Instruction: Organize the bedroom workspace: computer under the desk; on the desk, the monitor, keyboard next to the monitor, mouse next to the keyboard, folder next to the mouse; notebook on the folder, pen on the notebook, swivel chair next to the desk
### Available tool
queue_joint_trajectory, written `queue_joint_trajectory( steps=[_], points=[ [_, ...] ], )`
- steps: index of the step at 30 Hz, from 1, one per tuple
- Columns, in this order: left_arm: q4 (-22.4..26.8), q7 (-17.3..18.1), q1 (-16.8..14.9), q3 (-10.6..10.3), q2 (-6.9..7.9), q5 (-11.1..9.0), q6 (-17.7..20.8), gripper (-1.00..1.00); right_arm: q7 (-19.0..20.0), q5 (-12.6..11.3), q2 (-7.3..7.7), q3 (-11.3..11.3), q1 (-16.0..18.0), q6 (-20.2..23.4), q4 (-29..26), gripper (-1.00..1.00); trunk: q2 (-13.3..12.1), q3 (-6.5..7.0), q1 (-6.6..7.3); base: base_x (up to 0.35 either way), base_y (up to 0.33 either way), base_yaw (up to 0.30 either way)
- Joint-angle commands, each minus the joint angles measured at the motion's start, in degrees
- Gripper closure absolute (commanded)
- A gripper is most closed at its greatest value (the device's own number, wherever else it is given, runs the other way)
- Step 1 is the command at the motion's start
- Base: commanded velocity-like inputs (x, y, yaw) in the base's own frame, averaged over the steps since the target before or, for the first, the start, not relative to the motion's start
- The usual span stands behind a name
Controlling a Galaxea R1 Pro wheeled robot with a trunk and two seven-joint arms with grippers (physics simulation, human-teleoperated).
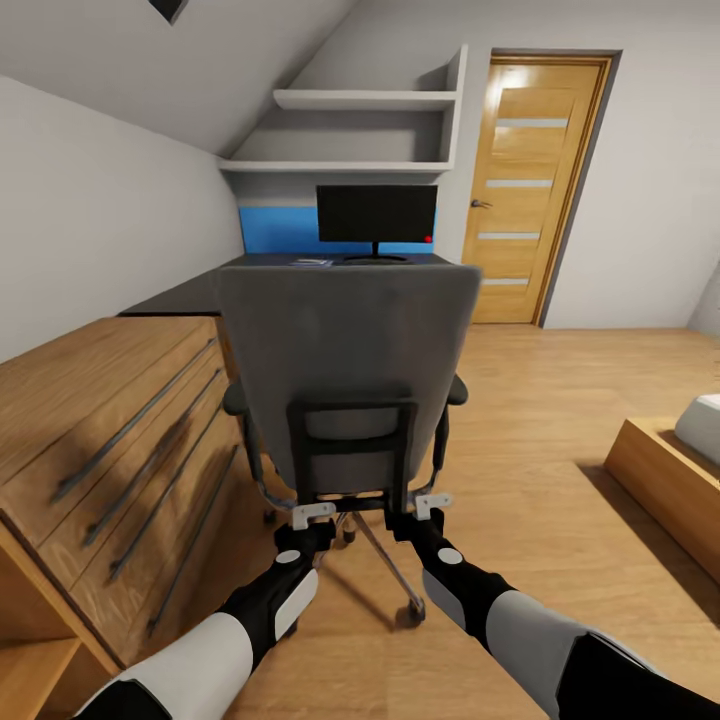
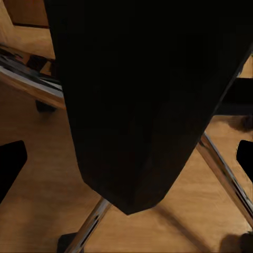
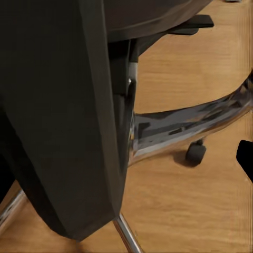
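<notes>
We stand behind the chair (image 1: 345,380), which faces the desk (image 1: 200,292) straight ahead. Both grippers, left (image 1: 312,516) and right (image 1: 432,505), press its lower back, equally near; finger state unclear.

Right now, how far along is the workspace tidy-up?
Done: the monitor stands on the desk. In hand: both grippers, left and right, sit at the lower back of the swivel chair, which faces the desk but is still short of it. Left: chair placement; whether the keyboard, mouse, folder, notebook and pen are placed cannot be judged from here.
</notes>
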State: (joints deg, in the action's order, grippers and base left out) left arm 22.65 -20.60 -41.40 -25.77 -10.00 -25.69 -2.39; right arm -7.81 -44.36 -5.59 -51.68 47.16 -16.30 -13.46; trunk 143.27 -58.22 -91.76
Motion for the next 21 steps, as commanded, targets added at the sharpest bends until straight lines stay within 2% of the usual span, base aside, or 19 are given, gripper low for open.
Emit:
queue_joint_trajectory(
  steps=[1,11,21],
  points=[
    [-0.06,-0.40,-0.08,-0.34,0.00,-0.42,-0.25,-1.00,-0.45,-0.55,0.00,-0.26,0.04,-0.23,0.01,-1.00,0.02,-0.01,-0.02,0.302,-0.126,-0.118],
    [-0.06,-0.40,-0.08,-0.33,0.00,-0.42,-0.25,-1.00,-0.45,-0.54,-0.04,-0.28,0.04,-0.23,0.07,-1.00,0.02,0.39,-0.02,0.307,-0.127,-0.110],
    [-0.06,-0.40,-0.08,-0.33,0.00,-0.42,-0.25,-1.00,-0.45,-0.49,-0.04,-0.27,0.04,-0.23,0.04,-1.00,0.02,0.46,-0.02,0.319,-0.025,-0.014]
  ],
)
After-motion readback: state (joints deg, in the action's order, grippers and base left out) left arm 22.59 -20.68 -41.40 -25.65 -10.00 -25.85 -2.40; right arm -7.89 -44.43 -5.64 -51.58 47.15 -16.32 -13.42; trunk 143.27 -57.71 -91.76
